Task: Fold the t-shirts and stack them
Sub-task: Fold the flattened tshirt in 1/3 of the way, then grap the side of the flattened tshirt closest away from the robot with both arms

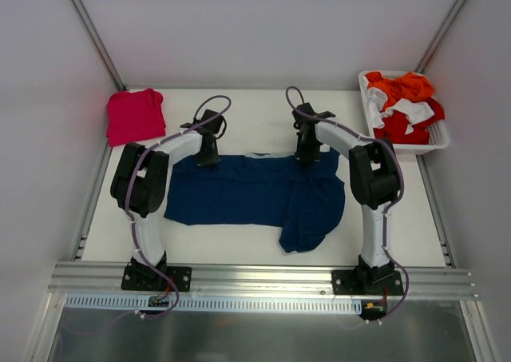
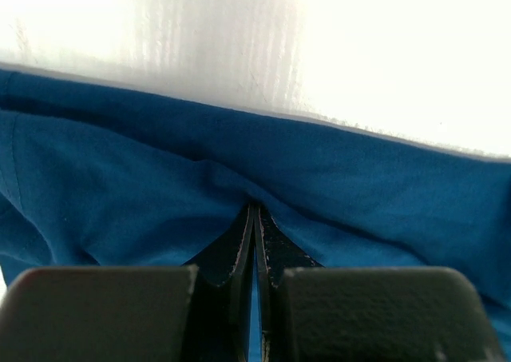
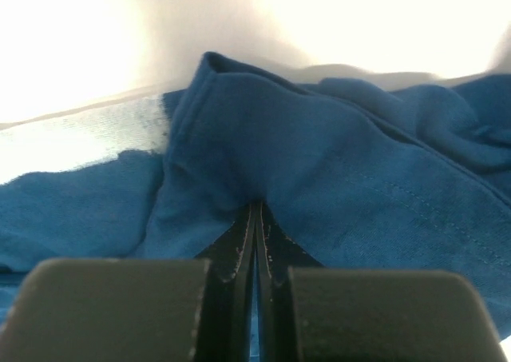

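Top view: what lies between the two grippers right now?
Only the navy t-shirt: its far edge runs from the left gripper to the right gripper, both shut on it. The top view shows nothing else there.

- The navy t-shirt (image 1: 239,190) is spread flat across the middle of the white table (image 1: 255,114), and a rumpled part is drooped toward the near edge on the right
- The left gripper (image 1: 209,159) is lowered onto the shirt's far edge, and the right gripper (image 1: 306,157) is set on the same edge further right
- The pinkish-red t-shirt (image 1: 134,116) is laid folded in the far left corner, well apart from the navy one
- A white basket (image 1: 435,144) is placed at the far right, filled with orange, red and white cloth (image 1: 403,98)
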Motion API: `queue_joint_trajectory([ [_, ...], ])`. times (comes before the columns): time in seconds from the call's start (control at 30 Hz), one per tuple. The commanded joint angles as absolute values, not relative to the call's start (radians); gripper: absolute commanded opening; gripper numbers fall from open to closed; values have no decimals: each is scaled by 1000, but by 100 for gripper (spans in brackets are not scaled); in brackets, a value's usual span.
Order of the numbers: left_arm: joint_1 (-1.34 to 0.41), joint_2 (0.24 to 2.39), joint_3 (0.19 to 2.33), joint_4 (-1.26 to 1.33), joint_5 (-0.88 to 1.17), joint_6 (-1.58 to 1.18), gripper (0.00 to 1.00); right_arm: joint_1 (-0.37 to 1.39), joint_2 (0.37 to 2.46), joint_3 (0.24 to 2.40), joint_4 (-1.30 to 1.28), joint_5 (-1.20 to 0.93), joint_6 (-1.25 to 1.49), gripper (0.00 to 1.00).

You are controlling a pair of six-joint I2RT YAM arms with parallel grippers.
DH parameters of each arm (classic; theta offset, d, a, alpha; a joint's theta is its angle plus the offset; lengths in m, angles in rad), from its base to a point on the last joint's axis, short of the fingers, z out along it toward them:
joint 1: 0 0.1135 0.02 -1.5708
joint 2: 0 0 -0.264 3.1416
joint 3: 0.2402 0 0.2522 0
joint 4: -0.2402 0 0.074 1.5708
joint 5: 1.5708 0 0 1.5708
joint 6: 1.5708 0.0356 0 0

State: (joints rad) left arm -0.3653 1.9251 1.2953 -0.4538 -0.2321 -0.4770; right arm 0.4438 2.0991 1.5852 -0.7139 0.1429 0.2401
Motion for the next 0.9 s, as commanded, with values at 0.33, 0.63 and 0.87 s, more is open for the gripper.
queue_joint_trajectory([
  [0.33, -339, 1928, 1261, -463, -235, -538, 0, 220, 2218, 1801, -825, 78, 121, 0],
  [0.63, -397, 1717, 1186, -453, -400, -561, 0, 196, 2068, 1683, -732, 32, 48, 1],
  [0.87, -604, 1197, 1048, -403, -563, -531, 54, 300, 1524, 1465, -678, 20, 8, 39],
])
